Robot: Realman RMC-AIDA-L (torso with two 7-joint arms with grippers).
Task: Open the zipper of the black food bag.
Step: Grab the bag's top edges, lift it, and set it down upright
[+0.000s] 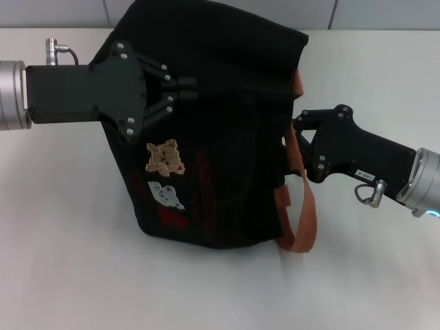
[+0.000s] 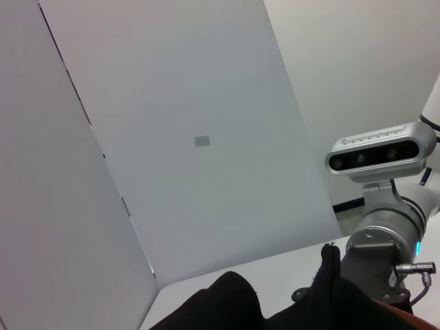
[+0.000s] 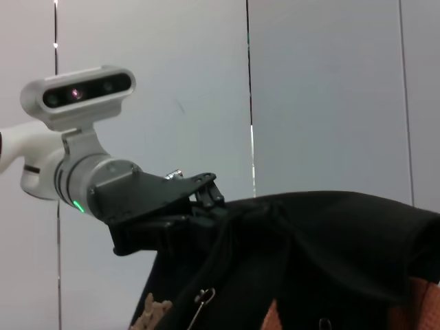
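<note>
The black food bag [image 1: 227,137] stands on the white table, with bear patches [image 1: 165,158] and a red mark on its front and orange-brown straps [image 1: 302,220] hanging at its right side. My left gripper [image 1: 181,91] reaches in from the left and is shut on a fold of black fabric at the bag's top; the right wrist view shows the same left gripper [image 3: 208,197] pinching the fabric. A small silver pull tab [image 3: 204,297] of the zipper dangles below that fold. My right gripper [image 1: 295,135] presses against the bag's right edge beside a strap.
The white table [image 1: 69,261] stretches around the bag on every side. Grey wall panels [image 2: 206,137] stand behind it. The left wrist view shows the right arm's camera [image 2: 381,152] above the bag's black fabric [image 2: 227,306].
</note>
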